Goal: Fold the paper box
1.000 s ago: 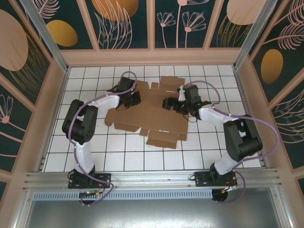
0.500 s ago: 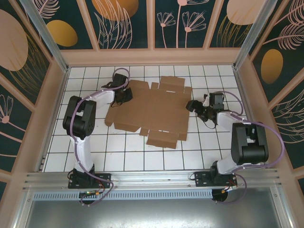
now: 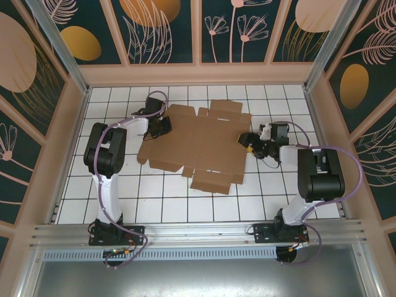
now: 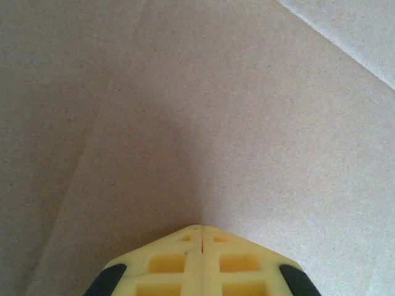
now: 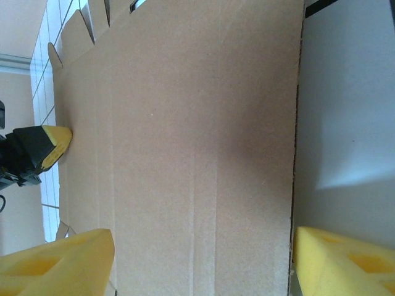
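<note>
Top external view has the paper box lying as a flat die-cut sheet on the far half of the table, roughly midway between the left and right edges, with no flap raised. By that, the folding is at its opening step and no crease has been worked.

The left claw sits at the sheet's far-left corner. On the left wrist camera its yellow fingers are pressed together with nothing between them, the tips low over bare cardboard. Whether they actually touch the surface I cannot tell from this angle.

The right claw is at the sheet's right edge. Its wrist camera shows the fingers spread wide, one over the cardboard and the other over white table just beyond the cut edge, gripping nothing.

I judge the arms are set to work from opposite sides: the left as a blunt hold-down, the right getting hold of the side panel. The next move likely calls for the right claw to get a finger beneath that edge, pinch it, and swing the panel up along the nearest crease line while the left pins the base against sliding.
</note>
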`<state>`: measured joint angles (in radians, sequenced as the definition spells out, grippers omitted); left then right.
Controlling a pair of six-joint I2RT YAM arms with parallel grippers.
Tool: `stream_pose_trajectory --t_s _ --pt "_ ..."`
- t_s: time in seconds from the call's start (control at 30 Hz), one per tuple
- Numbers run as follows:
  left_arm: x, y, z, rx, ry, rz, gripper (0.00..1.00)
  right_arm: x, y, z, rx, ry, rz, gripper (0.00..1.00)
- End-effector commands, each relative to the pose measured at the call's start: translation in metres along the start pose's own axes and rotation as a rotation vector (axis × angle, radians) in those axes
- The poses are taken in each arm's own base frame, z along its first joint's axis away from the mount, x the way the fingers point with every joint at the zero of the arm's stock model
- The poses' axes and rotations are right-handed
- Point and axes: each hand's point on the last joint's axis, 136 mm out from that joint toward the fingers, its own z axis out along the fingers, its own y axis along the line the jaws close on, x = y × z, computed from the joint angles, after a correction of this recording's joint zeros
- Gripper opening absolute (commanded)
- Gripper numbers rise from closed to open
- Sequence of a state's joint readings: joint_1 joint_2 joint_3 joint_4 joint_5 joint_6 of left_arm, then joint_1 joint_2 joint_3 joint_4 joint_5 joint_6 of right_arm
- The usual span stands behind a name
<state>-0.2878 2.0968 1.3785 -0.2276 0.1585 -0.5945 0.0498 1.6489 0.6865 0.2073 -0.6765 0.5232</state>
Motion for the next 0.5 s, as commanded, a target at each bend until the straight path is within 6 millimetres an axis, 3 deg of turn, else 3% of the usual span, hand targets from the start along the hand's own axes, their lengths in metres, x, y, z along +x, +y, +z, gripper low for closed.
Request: stream_pose_trajectory --t_s 0.0,0.27,0.47 --pt "0.036 0.032 0.025 -0.088 0.121 -0.015 0.0 0.007 -0.007 0.002 -0.018 0.015 0.025 0.72" --pt "0.033 0.032 0.021 -0.096 0.108 0.001 0.0 0.013 -0.018 -0.013 -0.014 -0.024 0.06 0.68" --pt "0.034 0.031 0.022 -0.089 0.112 0.002 0.0 0.023 -0.02 -0.003 -0.047 0.027 0.085 0.62"
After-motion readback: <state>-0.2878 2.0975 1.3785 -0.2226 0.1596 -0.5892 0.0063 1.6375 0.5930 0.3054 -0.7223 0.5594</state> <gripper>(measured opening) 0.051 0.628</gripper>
